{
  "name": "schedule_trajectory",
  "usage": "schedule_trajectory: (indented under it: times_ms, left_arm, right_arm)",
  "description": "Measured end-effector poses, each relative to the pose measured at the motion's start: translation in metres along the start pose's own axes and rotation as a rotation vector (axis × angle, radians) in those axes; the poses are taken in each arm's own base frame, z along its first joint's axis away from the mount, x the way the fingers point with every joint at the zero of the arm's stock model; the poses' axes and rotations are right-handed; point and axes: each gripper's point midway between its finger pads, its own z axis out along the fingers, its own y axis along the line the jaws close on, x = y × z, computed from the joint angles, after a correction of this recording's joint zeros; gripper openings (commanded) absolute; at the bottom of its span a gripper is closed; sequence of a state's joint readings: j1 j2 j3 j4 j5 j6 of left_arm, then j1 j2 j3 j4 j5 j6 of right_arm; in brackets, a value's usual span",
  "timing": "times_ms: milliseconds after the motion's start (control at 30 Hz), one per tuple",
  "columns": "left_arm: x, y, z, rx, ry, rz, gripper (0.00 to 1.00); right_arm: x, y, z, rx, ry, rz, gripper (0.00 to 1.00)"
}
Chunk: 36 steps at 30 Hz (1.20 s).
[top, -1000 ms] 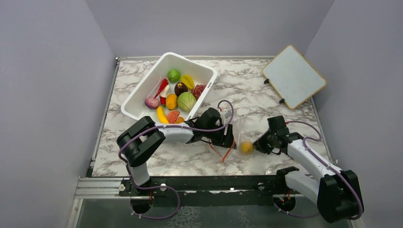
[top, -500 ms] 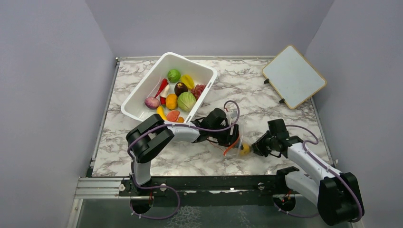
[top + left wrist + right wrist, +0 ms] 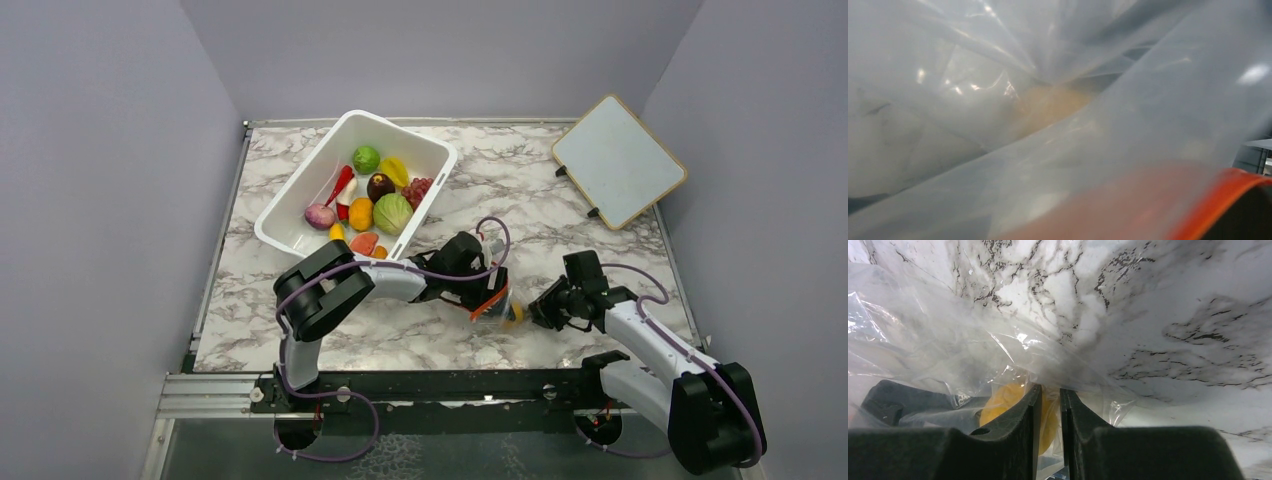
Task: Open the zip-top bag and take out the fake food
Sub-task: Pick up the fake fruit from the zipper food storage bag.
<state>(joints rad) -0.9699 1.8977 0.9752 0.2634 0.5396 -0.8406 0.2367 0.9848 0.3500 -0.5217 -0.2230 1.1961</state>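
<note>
The zip-top bag (image 3: 496,299) sits between the two hands near the front of the marble worktop (image 3: 545,215), with a round orange piece of fake food (image 3: 515,313) inside. The right hand (image 3: 1050,391) is clenched on the bag's clear film. The left hand (image 3: 485,288) is smothered in plastic, its gripper part open.

The zip-top bag (image 3: 923,330) is made of clear, glossy, creased plastic; the table (image 3: 520,190) is surfaced in smooth marble pattern.
</note>
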Motion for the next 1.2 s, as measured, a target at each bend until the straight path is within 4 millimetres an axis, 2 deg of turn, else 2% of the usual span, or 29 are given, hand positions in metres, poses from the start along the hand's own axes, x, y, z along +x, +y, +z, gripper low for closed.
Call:
schedule_trajectory:
  times_ms: [133,300,533,733,1067,1200]
  left_arm:
    - [-0.004,-0.001,0.002,-0.005,-0.012,0.005,0.70]
    - [-0.006,0.000,0.002,-0.010,-0.021,0.006,0.63]
    - [-0.005,0.003,0.003,-0.023,-0.023,0.009,0.42]
    - [-0.005,0.005,0.002,-0.042,-0.027,0.025,0.32]
    - [-0.008,0.018,-0.013,-0.167,-0.061,0.078,0.37]
    - [-0.010,0.023,-0.018,-0.212,-0.068,0.105,0.50]
  right_arm:
    - [0.002,0.000,0.001,-0.006,0.009,-0.001,0.20]
    - [0.005,0.002,0.002,-0.029,0.025,-0.008,0.20]
    - [0.005,0.003,0.002,-0.043,0.026,-0.012,0.20]
    - [0.004,0.001,0.002,-0.031,0.013,-0.010,0.21]
    - [-0.006,-0.008,-0.006,-0.004,-0.070,0.008,0.19]
    - [-0.007,-0.011,-0.006,0.013,-0.078,0.019,0.18]
